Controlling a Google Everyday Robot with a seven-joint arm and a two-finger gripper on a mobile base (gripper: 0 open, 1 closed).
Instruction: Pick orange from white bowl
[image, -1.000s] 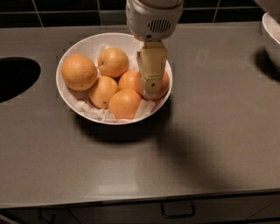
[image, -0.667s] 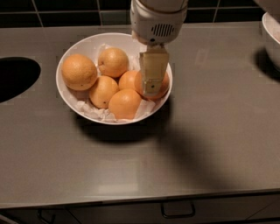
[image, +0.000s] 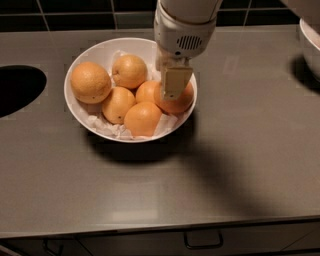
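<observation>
The white bowl (image: 80, 112) stands on the grey counter, lined with crumpled white paper, and holds several oranges. The orange (image: 175, 104), large and deep orange, lies at the bowl's right side against the rim. My gripper (image: 172, 82) reaches down at a slant from the white wrist housing onto the top of this orange and hides its upper part. A large paler orange (image: 90, 82) with dark specks lies at the bowl's left side. Smaller oranges fill the middle and front.
A dark round opening (image: 17, 90) sits in the counter at the left. Part of another white bowl (image: 312, 47) shows at the right edge. A dark tiled wall runs along the back. Drawer handles (image: 202, 241) show below the counter's front edge.
My wrist has come down and shifted slightly right. More of the deep orange fruit shows below the gripper. The bowl and the other oranges have not moved.
</observation>
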